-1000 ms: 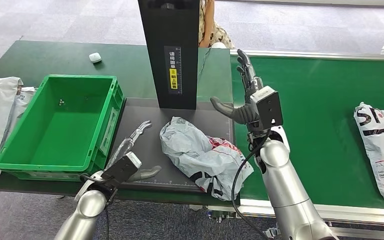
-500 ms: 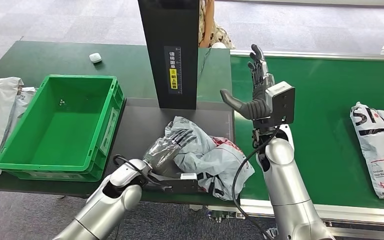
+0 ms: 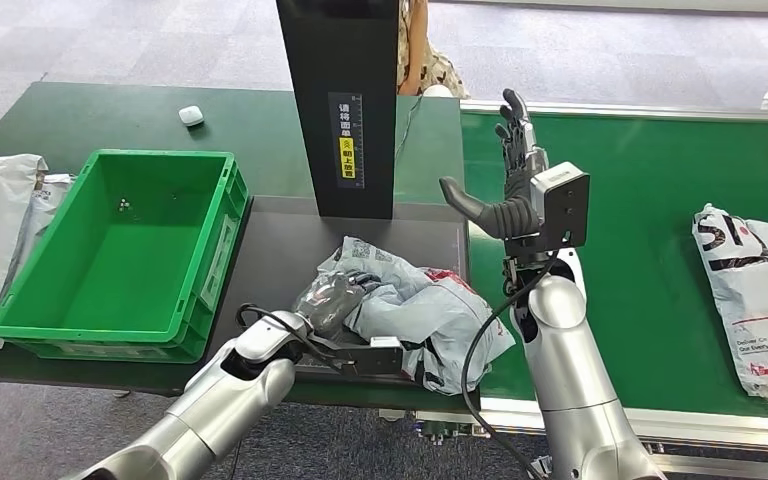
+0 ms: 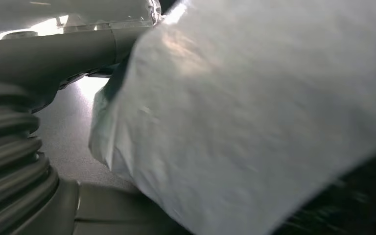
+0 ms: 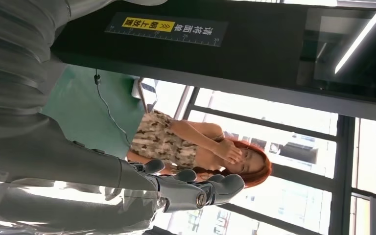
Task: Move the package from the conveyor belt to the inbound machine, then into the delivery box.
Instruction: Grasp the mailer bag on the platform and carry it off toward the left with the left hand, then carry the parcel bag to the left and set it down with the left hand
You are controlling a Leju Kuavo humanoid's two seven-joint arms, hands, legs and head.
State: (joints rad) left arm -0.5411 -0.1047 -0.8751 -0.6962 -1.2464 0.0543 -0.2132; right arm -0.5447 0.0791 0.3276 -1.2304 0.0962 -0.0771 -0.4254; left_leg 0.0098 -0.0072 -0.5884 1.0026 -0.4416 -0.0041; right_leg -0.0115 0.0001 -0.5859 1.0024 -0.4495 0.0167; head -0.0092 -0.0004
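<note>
Left robot hand point(image 3: 335, 297) grips the package point(image 3: 425, 318) on the inbound machine point(image 3: 280, 245), ready for the delivery box point(image 3: 30, 315); right robot hand point(image 3: 510, 185) hangs open, holding nothing.

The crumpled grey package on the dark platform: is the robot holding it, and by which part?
Yes, the left hand grips the package at its crumpled end nearest the green box. The right hand is raised, holding nothing.
</note>
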